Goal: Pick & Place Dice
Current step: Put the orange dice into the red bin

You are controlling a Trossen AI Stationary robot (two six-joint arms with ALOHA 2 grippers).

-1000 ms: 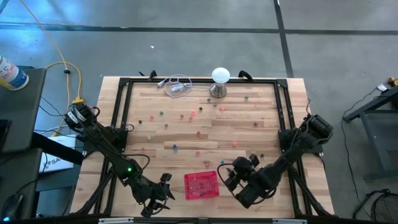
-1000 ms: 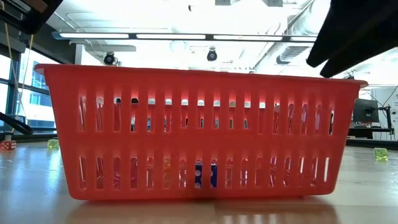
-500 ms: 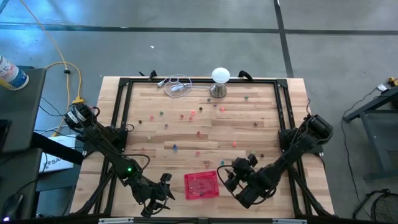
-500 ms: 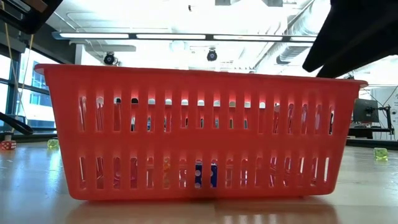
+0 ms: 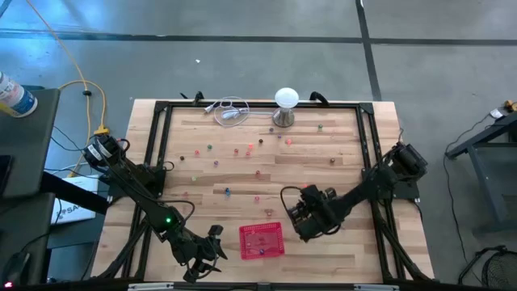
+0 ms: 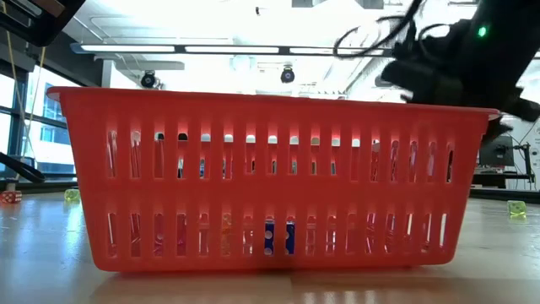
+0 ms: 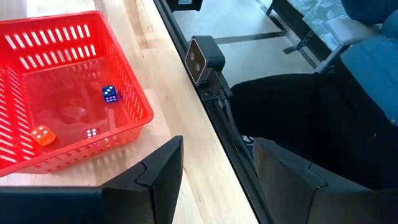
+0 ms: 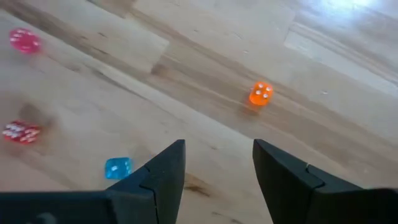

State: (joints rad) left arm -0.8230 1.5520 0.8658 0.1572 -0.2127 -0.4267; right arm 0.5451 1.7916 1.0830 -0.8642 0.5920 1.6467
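A red mesh basket [image 5: 262, 240] sits at the lower centre of the high view on the wooden table [image 5: 347, 162], and it fills nearly the whole low view, blocking most of the table behind it. At the upper centre of the high view a white ball-topped stand [image 5: 286, 106] rises beside a coil of white cable [image 5: 229, 111]. A small camera [image 7: 204, 57] is fixed at the table's edge, to the right of the basket in the left wrist view.

Most of the dice [image 5: 258, 172] lie scattered across the middle and upper part of the table, and a few rest inside the basket, among them a blue one [image 7: 109, 94] and an orange one [image 7: 41, 135].

The right gripper [image 5: 296, 212] hovers just up and right of the basket, fingers spread with nothing between them; an orange die [image 8: 260, 94] lies on bare wood ahead of it and a light blue die [image 8: 117, 168] is close to one fingertip.

The left gripper [image 5: 216, 245] waits left of the basket at the lower edge, its fingers parted and empty.
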